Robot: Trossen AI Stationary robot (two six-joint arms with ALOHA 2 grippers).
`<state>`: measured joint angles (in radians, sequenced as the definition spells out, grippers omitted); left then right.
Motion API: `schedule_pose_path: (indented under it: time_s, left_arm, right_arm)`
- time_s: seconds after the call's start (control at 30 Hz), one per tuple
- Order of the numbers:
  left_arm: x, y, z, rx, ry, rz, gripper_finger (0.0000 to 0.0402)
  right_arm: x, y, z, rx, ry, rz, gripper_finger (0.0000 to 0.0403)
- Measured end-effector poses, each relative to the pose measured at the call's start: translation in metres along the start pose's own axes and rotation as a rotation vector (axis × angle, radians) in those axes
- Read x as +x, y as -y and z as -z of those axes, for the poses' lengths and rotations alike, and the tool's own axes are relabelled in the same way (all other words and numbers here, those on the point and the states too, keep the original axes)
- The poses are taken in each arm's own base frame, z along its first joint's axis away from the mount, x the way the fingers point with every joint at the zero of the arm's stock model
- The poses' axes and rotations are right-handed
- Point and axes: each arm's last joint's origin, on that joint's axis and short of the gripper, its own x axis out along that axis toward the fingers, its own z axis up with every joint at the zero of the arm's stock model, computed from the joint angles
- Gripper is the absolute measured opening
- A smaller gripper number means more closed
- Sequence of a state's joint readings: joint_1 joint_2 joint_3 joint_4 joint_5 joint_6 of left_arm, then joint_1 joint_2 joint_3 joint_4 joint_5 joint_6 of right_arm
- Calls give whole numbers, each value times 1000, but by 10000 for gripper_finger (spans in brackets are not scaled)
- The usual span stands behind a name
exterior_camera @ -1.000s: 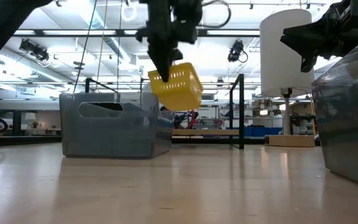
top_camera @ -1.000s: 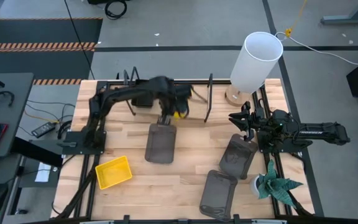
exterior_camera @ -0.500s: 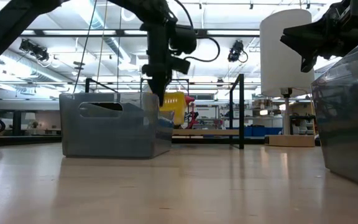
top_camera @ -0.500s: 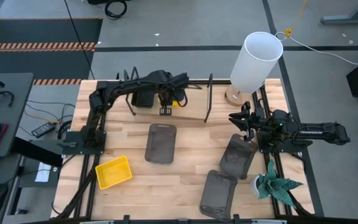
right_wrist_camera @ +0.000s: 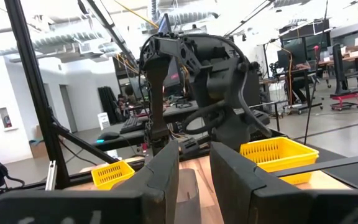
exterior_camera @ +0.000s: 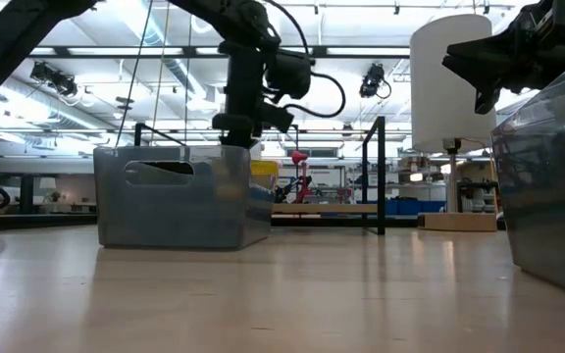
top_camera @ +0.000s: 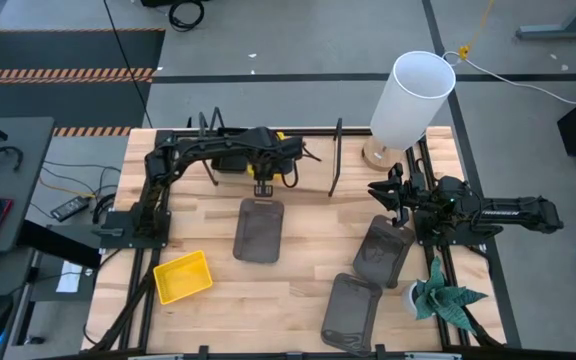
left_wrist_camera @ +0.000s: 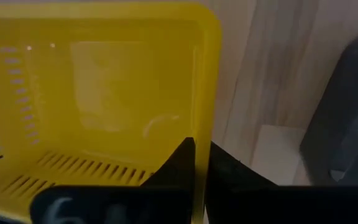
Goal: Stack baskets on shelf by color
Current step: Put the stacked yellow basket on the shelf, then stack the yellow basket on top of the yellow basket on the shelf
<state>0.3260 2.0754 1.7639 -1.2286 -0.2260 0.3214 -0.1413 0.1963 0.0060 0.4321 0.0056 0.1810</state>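
The left gripper stands over the shelf at the back of the table, its jaws pinched narrow on the rim of a yellow basket. 1 second earlier this basket hung tilted in the air in front of the shelf; half a second ago it had dropped level with the shelf; now it sits low, just showing behind the nearest dark grey basket in the low view. Judgement: the placement is nearly complete and release is the next step, since the jaws have only begun to ease apart.

The right gripper waits at the right side of the table, fingers partly apart and holding nothing, above another dark grey basket. A 2nd yellow basket lies on the tabletop near the front left, well apart from the shelf, and 3 dark grey baskets remain unsorted.
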Motion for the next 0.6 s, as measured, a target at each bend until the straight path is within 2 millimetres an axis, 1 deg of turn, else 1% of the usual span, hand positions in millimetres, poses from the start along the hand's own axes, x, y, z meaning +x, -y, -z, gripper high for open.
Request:
schedule_pose_path:
  time_s: [0.13,0.37,0.5,0.6]
  left_arm:
    - [4,2,4,6,-33,11,31]
    - [5,4,5,-15,-46,16,95]
    - [1,5,4,-12,-34,13,133]
    - [-6,5,1,-10,-9,6,157]
  right_arm:
    - [0,0,0,0,0,0,96]
    - [0,0,0,0,0,1,96]
    - [0,0,0,0,0,1,96]
    - [0,0,0,0,0,1,96]
